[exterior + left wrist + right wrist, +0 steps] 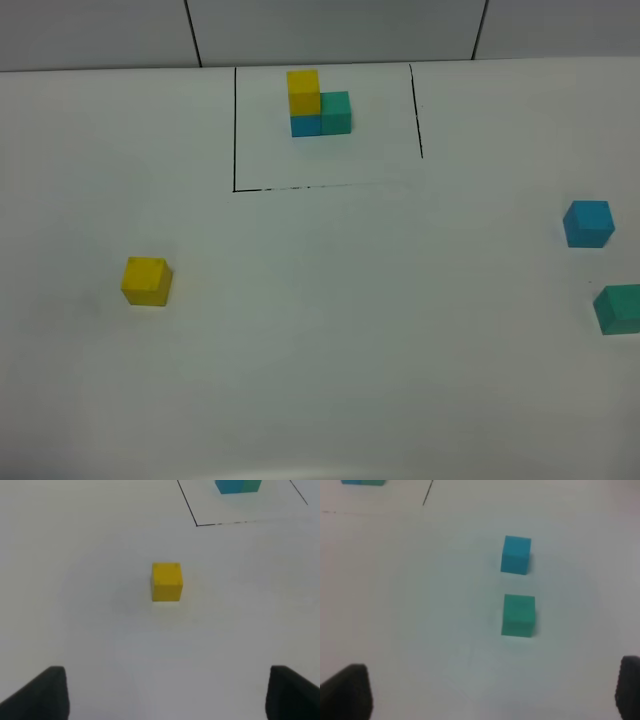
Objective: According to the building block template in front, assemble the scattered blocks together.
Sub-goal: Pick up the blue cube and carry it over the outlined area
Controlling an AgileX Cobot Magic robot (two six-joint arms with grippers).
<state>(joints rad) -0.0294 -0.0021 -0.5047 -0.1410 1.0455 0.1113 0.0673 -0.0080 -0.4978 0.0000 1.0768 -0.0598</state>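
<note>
Left gripper [166, 695] showed me only its two dark fingertips [40, 692] at the edges of the wrist view. They were spread wide, with nothing between them but bare table. Ahead of that gap, well apart from the fingers, the yellow cube [167, 582] sat flat on the surface by itself.

My right gripper [487, 690] was spread even wider and held nothing. Ahead of it lay the teal-green cube [518, 615] and, just beyond, the sky-blue cube [515, 554]. The two were near each other but not touching, with a strip of table between them.

On the high camera I saw the yellow cube on the left side of the table. The blue and teal ones lay well apart from it at the right edge, the teal one partly cut off by the picture's border.

At the far middle stood the building block template [318, 102]: a yellow cube on top of a blue one, with a teal cube touching the blue one's right side. A thin black-lined rectangle [235, 130] framed it, and its near line looked faint and broken.

Everything rested on a matte white tabletop [330, 360], plain apart from those lines. Behind it rose a pale wall [330, 30] crossed by two dark slanted seams [193, 32].
</note>
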